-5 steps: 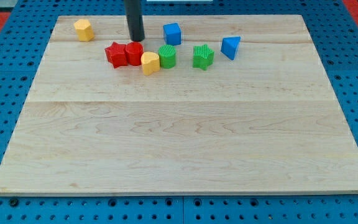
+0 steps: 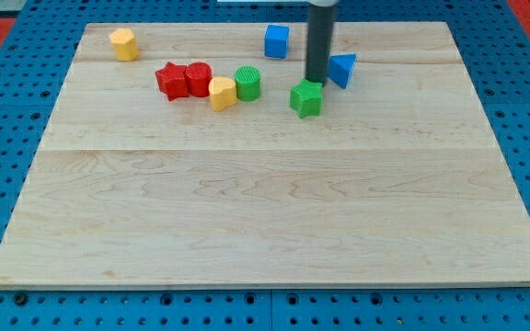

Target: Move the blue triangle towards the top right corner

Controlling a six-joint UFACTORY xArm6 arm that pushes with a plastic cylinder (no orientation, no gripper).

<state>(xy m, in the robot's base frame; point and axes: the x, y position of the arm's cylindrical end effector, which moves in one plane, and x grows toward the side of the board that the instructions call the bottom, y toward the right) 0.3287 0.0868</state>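
Note:
The blue triangle (image 2: 342,70) lies on the wooden board (image 2: 265,202) in the upper right part. My tip (image 2: 316,81) stands just left of it, close to or touching its left side. The tip is also right behind the green star (image 2: 307,97), which sits just below it. The dark rod rises straight up out of the view's top.
A blue cube (image 2: 276,41) sits up and left of the tip. A green cylinder (image 2: 247,83), yellow heart (image 2: 222,93), red cylinder (image 2: 198,79) and red star (image 2: 170,80) form a row at left. A yellow block (image 2: 123,43) lies near the top left corner.
My tip moved right, from above the red blocks to beside the blue triangle. The blue cube shifted up and right. The green star shifted slightly down and right.

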